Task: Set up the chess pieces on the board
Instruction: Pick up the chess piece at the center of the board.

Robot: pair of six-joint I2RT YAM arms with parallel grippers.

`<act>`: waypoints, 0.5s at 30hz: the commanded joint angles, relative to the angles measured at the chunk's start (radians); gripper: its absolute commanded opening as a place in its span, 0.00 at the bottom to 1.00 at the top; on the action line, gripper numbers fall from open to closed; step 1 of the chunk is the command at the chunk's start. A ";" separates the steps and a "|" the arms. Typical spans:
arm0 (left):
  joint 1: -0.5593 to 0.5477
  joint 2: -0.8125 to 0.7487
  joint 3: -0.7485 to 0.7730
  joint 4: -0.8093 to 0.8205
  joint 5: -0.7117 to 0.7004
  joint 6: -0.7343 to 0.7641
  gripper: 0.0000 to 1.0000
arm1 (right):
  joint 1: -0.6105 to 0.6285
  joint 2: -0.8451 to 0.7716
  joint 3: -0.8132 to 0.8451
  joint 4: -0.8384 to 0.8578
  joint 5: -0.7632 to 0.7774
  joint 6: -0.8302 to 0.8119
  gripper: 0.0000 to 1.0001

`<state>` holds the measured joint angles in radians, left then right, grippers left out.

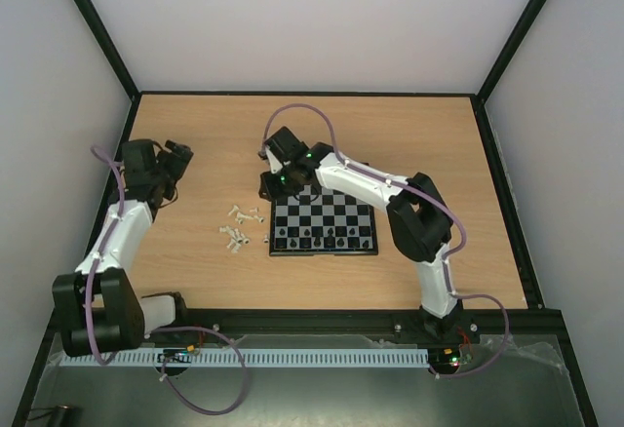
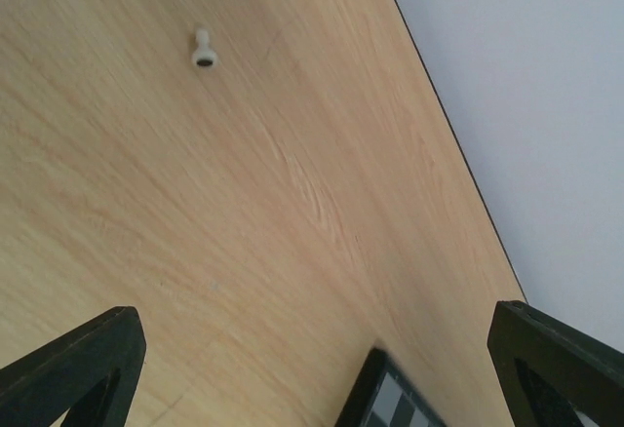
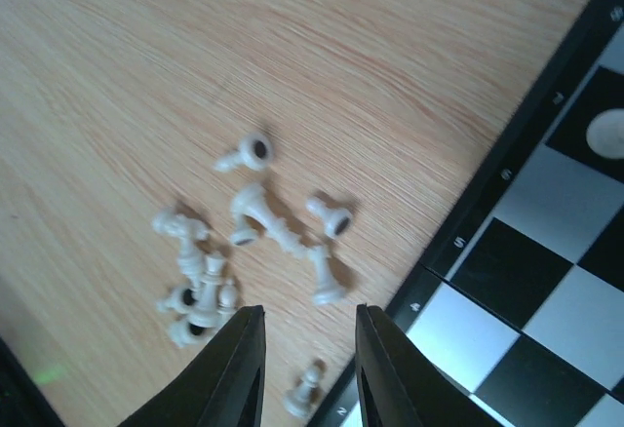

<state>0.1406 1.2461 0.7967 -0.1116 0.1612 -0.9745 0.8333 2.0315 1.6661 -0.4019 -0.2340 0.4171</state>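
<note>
Chess pieces [image 3: 249, 214] in cream-white lie toppled in a loose cluster on the table [image 1: 195, 125] just left of the board [image 1: 341, 214], with black ones [image 1: 317, 242] standing along its near row. The right gripper [image 3: 309, 315] hovers just beside the cluster, jaws narrowly parted and empty; the left gripper [image 2: 314, 312] hangs well apart, jaws spread wide, empty. Best to target an outlying piece, fingers [image 3: 234, 368] straddling its stem, and descend straight to avoid scattering neighbours.

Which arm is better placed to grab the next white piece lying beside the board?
Right. The right end effector, open, is beside the pile of white pieces by the board; the left end effector faces mostly bare table, one piece far ahead.
</note>
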 commanded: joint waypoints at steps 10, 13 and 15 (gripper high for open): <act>-0.012 -0.239 -0.159 -0.050 0.195 0.125 1.00 | 0.051 0.184 0.195 -0.235 0.159 -0.107 0.27; -0.012 -0.273 -0.165 -0.083 0.194 0.152 0.99 | 0.060 0.228 0.262 -0.255 0.212 -0.134 0.27; -0.009 -0.289 -0.175 -0.085 0.204 0.161 1.00 | 0.060 0.245 0.289 -0.251 0.221 -0.155 0.28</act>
<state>0.1291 0.9989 0.6361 -0.1596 0.3241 -0.8608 0.8833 2.2436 1.8828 -0.5686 -0.0757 0.3229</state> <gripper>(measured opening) 0.995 0.269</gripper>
